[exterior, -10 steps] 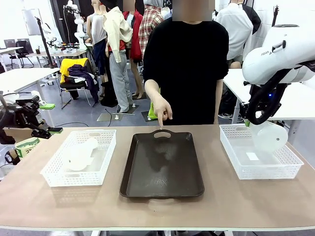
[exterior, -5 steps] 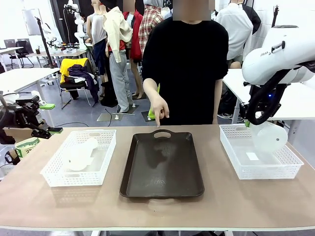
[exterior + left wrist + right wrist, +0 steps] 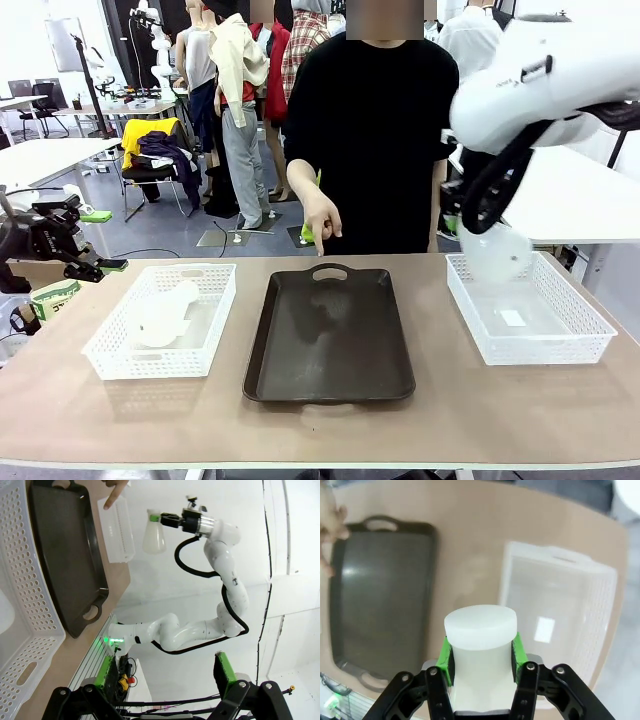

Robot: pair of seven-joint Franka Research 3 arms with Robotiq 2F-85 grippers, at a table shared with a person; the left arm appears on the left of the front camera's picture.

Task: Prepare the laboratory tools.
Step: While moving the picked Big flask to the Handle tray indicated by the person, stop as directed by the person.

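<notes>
One frosted white flask (image 3: 160, 312) lies on its side in the left white mesh basket (image 3: 215, 330). My right gripper (image 3: 468, 228) is shut on the neck of a second flask (image 3: 496, 256), which hangs in the air over the left part of the right mesh basket (image 3: 560, 345). In the right wrist view the green pads (image 3: 446, 661) clamp the flask (image 3: 480, 630) on both sides. My left gripper (image 3: 105, 241) stands open at the table's far left edge, holding nothing. From the left wrist view, the held flask (image 3: 154, 534) shows far off, beyond my left gripper (image 3: 162, 672).
A dark brown handled tray (image 3: 330, 335) lies in the middle of the table, between the two baskets. A person in black stands at the far side, one hand (image 3: 322, 222) pointing down at the tray's far handle. The tray (image 3: 380, 595) and right basket (image 3: 560, 610) lie below the right wrist.
My right arm has carried the flask up and to the left, from the right basket's right side to over its left part. The person's hand has risen slightly. The left arm is still.
</notes>
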